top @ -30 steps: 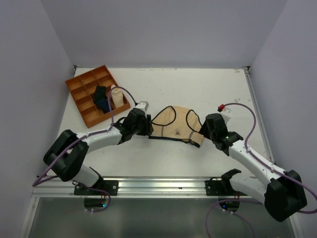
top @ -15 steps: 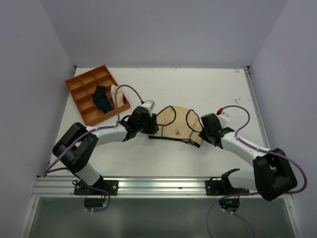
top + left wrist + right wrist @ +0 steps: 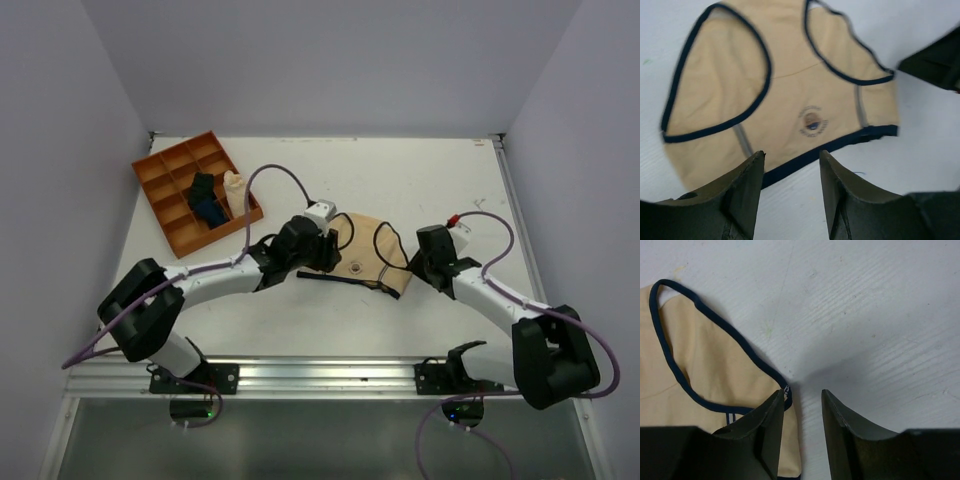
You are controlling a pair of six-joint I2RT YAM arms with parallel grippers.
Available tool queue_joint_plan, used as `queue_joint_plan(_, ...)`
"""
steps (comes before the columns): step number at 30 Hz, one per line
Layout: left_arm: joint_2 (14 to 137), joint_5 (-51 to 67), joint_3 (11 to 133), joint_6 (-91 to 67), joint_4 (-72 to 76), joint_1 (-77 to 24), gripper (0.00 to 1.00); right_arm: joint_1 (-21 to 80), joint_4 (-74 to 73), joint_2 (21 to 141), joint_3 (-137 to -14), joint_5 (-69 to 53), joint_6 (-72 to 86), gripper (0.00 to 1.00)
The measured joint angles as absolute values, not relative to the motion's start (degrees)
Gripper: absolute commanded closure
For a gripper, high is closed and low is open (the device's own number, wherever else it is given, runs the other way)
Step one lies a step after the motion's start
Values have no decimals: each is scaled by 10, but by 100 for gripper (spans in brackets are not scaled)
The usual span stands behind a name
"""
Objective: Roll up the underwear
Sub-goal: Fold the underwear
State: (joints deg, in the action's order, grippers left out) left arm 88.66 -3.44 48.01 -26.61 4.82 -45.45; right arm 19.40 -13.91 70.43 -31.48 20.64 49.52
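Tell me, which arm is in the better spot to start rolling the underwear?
Probably the right. The left fingers hang open over the underwear, its dark edge between them, but still well above it and moving. The right fingers are open low at the corner, though with mostly bare table between them.

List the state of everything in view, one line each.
underwear, spread flat, not rolled
left hand, open over the dark waistband edge, nothing held
right hand, open at the underwear's side edge, nothing held
tray, holding three rolls in its compartments
dark green roll, rolled, in the tray
dark blue roll, rolled, in the tray
cream roll, rolled, in the tray
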Motion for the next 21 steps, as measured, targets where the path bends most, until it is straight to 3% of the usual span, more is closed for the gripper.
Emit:
queue_joint_plan(16,951,-28,517,-212,142,-609,47,170,-41,735,-293,120,458,63)
queue_joint_plan(21,955,-48,523,-196,167,-632,45,170,-28,755,-288,118,458,74)
